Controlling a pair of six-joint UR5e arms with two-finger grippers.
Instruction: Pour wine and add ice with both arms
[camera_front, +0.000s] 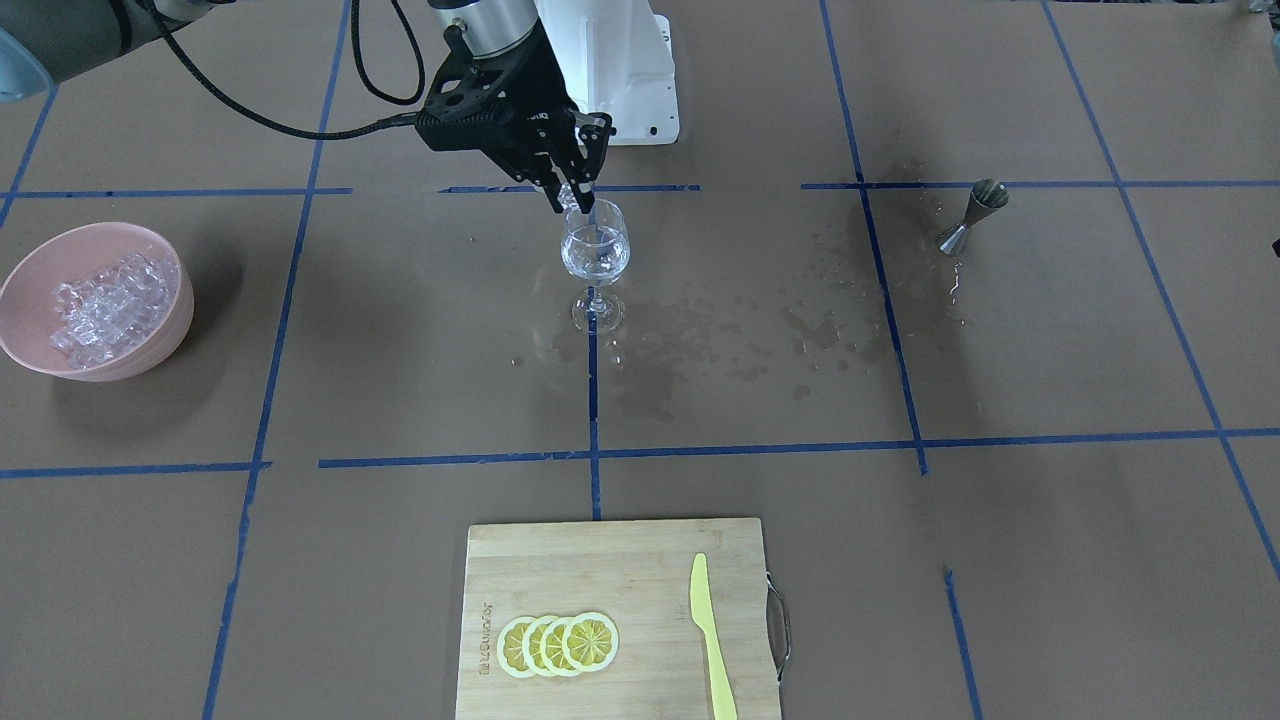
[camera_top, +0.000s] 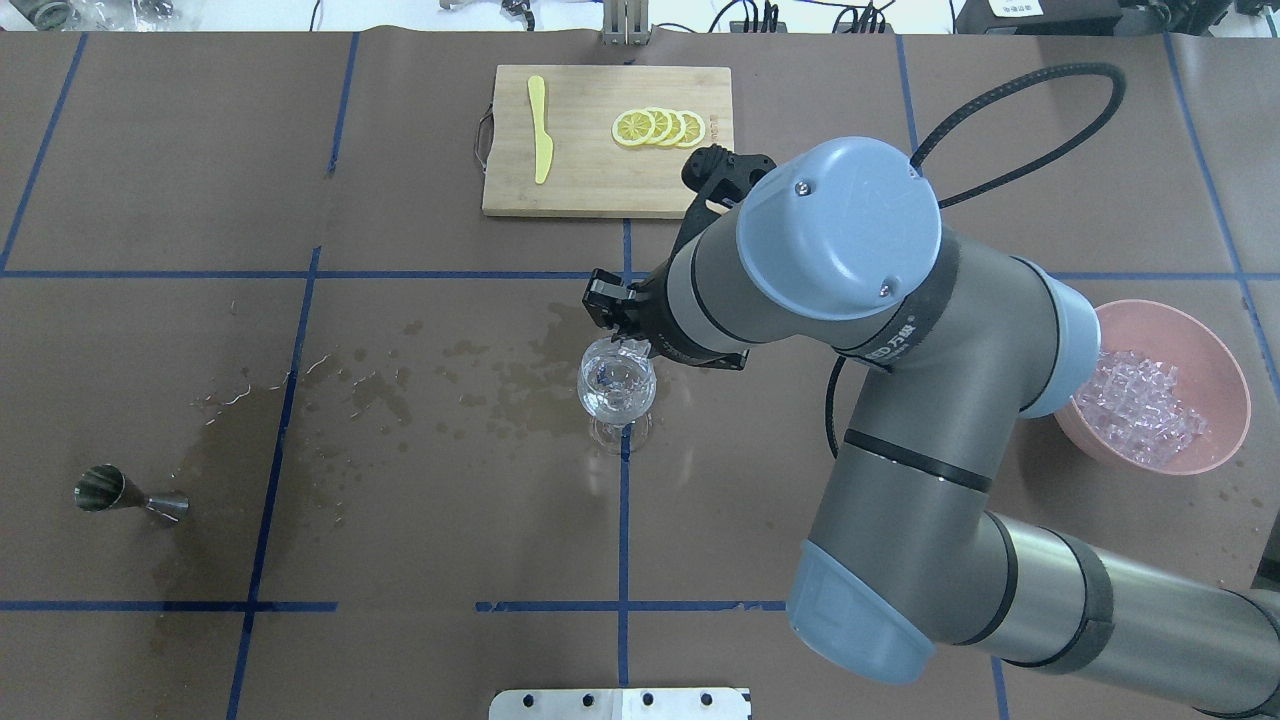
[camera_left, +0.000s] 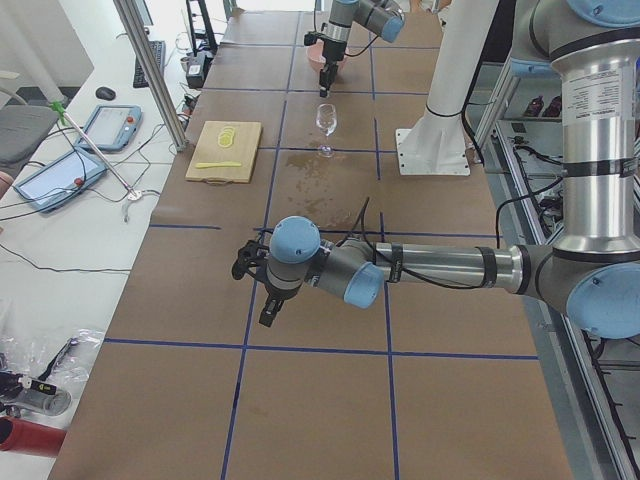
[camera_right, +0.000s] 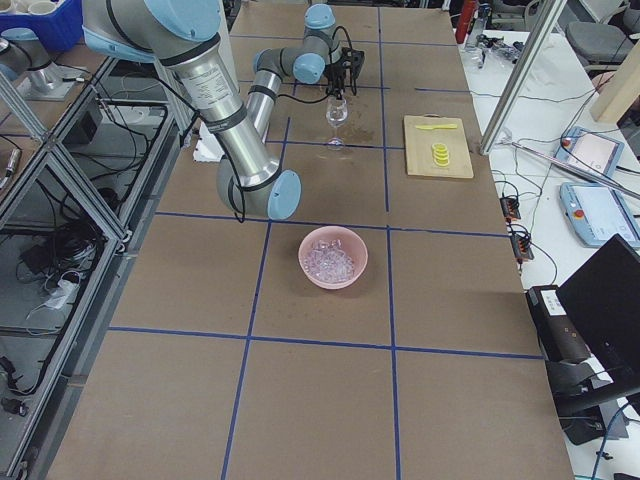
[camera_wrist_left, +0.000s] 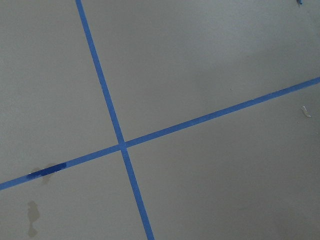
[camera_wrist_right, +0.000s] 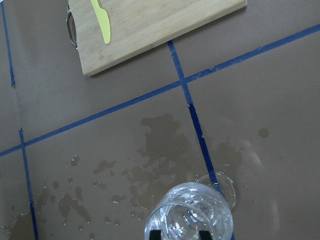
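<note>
A clear wine glass (camera_front: 595, 250) stands at the table's middle on wet paper. It holds clear pieces of ice and what looks like a little wine; I cannot separate the two. My right gripper (camera_front: 571, 197) hangs just over the rim, seemingly shut on one small ice cube. From the right wrist, the glass mouth (camera_wrist_right: 189, 215) lies straight below the fingertips (camera_wrist_right: 155, 234). The heap of ice (camera_front: 100, 305) fills a pink bowl (camera_front: 30, 260). My left gripper (camera_left: 265, 302) hovers over bare paper at the near table end; it is wide open.
A steel jigger (camera_front: 972, 215) lies on its side among dark wet stains (camera_front: 700, 340). A wooden cutting board (camera_front: 560, 560) carries lemon slices (camera_front: 558, 643) and a yellow knife (camera_front: 710, 635). The left wrist view shows only crossed blue tape (camera_wrist_left: 121, 145).
</note>
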